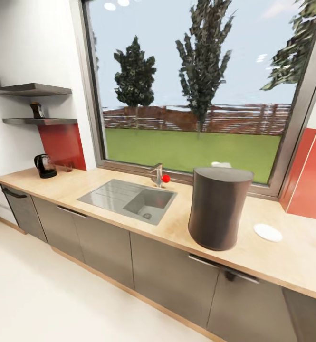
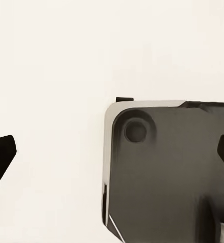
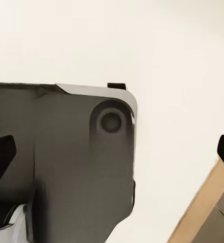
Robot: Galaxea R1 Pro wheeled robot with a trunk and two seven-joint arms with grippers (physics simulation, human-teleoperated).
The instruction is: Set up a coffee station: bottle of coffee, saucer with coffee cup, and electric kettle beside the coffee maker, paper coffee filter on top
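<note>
On the wooden countertop (image 1: pixel 129 223) the dark cylindrical coffee maker (image 1: pixel 218 208) stands right of the sink (image 1: pixel 129 199), with a white saucer (image 1: pixel 267 232) near its right side. The black electric kettle (image 1: pixel 45 166) sits at the counter's far left end; the coffee bottle (image 1: pixel 37 110) rests on the lower shelf (image 1: pixel 40 121). Both wrist views look down at pale floor and the robot's dark base; each claw's fingertips sit wide apart at the frame edges

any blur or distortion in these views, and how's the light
Head view: wide-angle bend in the window frame, even daylight, soft shadow under the coffee maker. Both wrist views: soft focus, flat pale floor, dark robot base with no glare.
</note>
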